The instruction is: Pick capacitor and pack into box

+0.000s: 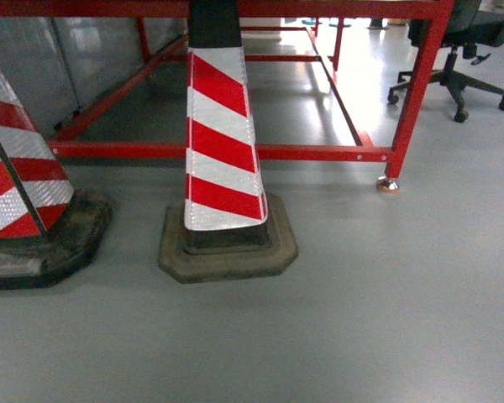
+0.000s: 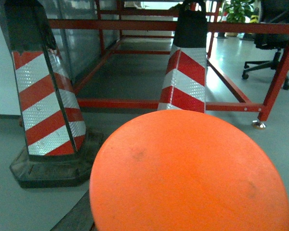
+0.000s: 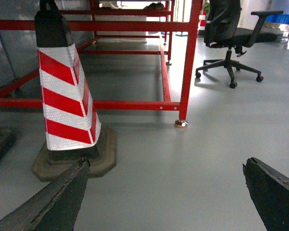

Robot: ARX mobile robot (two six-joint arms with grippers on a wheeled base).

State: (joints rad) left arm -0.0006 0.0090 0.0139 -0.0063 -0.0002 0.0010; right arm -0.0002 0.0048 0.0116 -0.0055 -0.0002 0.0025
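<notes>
Orange disc (image 2: 190, 175): fills the lower part of the left wrist view, closest to that lens; round and flat-topped with faint scuffs. What it is I cannot tell, and it hides whatever lies below the left arm.
Left gripper: its jaws are clenched on the orange disc.
Right gripper (image 3: 166, 197): two dark fingers frame the bottom corners of the right wrist view, well apart, with bare floor between them; released and grasping nothing.
Nearer cone (image 1: 223, 143): red-and-white striped marker on a heavy dark base, upright just in front of the frame, probably fencing off the work area.
Second cone (image 1: 21, 193): same kind, at the left edge of the head view, also upright.
Red frame (image 1: 235, 151): low steel rails and a leg on a levelling foot, behind the cones.
Office chair (image 3: 231, 38): black, on castors, well apart to the right.
Grey floor (image 1: 361, 319): what the cameras mostly face.
Capacitor: whether it is the orange disc in the left gripper cannot be told.
Box: out of sight.
Stage, as a judgement: arms appear parked low while the base faces away from the work; whether the capacitor is already in hand cannot be told.
</notes>
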